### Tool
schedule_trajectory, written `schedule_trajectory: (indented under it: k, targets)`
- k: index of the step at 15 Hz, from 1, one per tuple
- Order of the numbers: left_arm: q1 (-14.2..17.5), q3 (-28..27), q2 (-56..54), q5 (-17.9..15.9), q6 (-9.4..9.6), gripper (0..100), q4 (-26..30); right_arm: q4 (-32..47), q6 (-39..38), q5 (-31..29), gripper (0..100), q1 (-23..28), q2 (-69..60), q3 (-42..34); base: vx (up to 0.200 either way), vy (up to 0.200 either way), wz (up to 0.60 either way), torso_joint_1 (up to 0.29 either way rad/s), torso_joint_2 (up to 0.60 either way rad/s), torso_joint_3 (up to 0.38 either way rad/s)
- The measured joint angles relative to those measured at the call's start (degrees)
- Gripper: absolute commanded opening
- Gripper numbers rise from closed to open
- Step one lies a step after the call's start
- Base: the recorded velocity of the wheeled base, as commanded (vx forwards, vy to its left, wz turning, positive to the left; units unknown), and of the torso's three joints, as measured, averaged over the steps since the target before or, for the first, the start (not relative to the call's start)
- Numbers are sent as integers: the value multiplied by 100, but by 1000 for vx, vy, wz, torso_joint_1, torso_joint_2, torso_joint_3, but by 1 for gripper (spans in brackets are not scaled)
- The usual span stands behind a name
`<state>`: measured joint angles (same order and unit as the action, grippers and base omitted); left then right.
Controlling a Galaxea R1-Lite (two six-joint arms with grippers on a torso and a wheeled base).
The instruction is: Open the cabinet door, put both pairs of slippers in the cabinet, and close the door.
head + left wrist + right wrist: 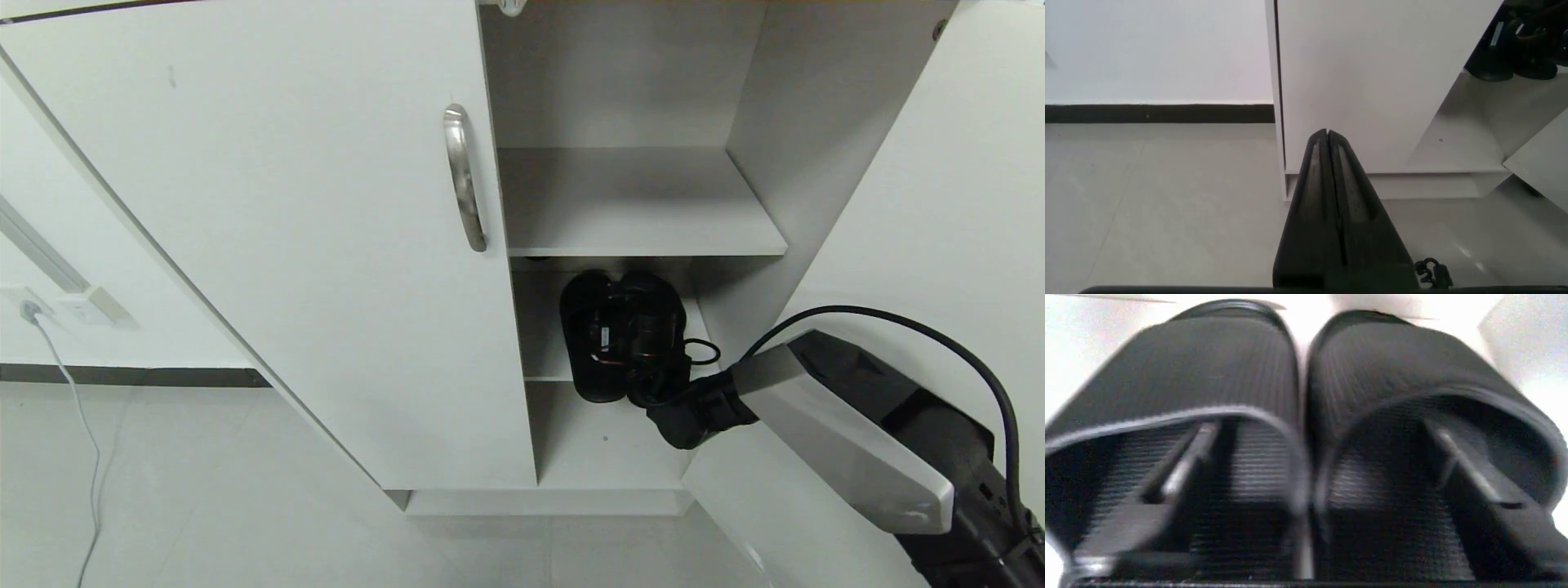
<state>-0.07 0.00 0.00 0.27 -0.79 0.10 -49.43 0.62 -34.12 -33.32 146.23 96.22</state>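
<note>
Slippers (622,336) on mid cab. shelf (537,335); rt door (939,204) open; pale tile floor (204,506).

Free upper shelf (637,204) above slippers (608,335)

Slippers (1208,376): black ribbed matt rubber. Cabinet (637,196): smooth matt white laminate. Handle (464,175): brushed metal.

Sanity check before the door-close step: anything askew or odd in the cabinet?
Nothing damaged or spilled. The slippers sit side by side on the middle shelf, heels apparently just over its front edge. The right gripper has its fingers spread, one inside each slipper. The right door stands open.
</note>
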Motion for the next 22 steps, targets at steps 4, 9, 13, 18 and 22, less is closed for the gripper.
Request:
schedule_trajectory:
  k: [4,9,13,18,22]
  targets:
    - [0,0,0,-2,9,0,0,-842,13,-11,100,-66,-441,-1165,0,0,0,0,0,0]
    - [0,0,0,-2,37,0,0,-1636,9,-37,100,-375,-1224,-2729,0,0,0,0,0,0]
    - [0,0,0,-5,35,0,0,-2137,4,-41,100,-968,-2104,-4608,0,0,0,0,0,0]
    - [0,0,0,-11,-2,0,0,-2266,33,-48,100,-1597,-3162,-5858,0,0,0,0,0,0]
    - [-4,0,0,-11,-7,0,0,-2277,27,-50,100,-1692,-3300,-5945,-150,0,0,4,1,-2]
